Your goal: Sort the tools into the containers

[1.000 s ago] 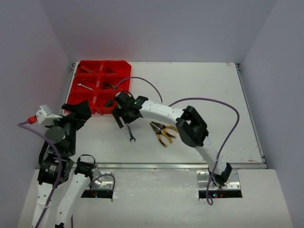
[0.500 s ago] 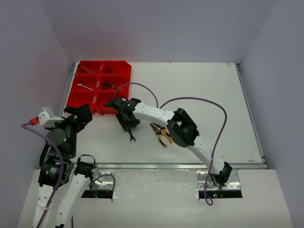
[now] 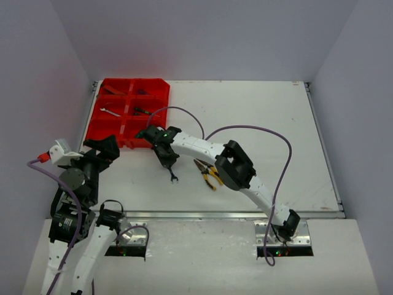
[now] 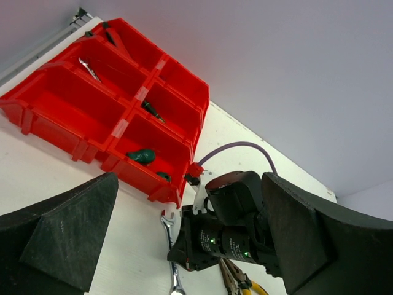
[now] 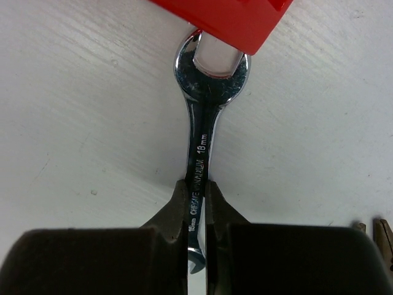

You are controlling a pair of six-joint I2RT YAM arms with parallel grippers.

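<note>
The right tool (image 5: 195,184) is pressed together on a silver wrench (image 5: 206,110), its two dark fingers (image 5: 178,203) pinching the narrow shank from either side, so the stamped flat face shows between them. Seen from the right wrist, most of the wrench runs straight out beyond the fingertips, and its far head meets the corner of the red tray (image 5: 233,24) (the red plastic overlaps the top of that head in this view). The other end sits back between the fingers. From above, the wrench (image 3: 172,174) lies on the white bench (image 3: 258,123) just off the near right corner of the tray (image 3: 163,86), under the right tool (image 3: 167,161); whether it is lifted clear of the bench I cannot tell. Yellow-handled pliers (image 3: 210,172) lie on the bench just to the right of it, apart from the tool. Inside the tray a second small wrench (image 3: 110,112) lies in the middle left compartment, a dark screwdriver (image 3: 141,111) in the middle right one, and green-handled tools (image 4: 142,156) in the near right one. The left tool (image 3: 104,147) hangs near the tray's near left corner with its fingers spread wide, touching nothing.
</note>
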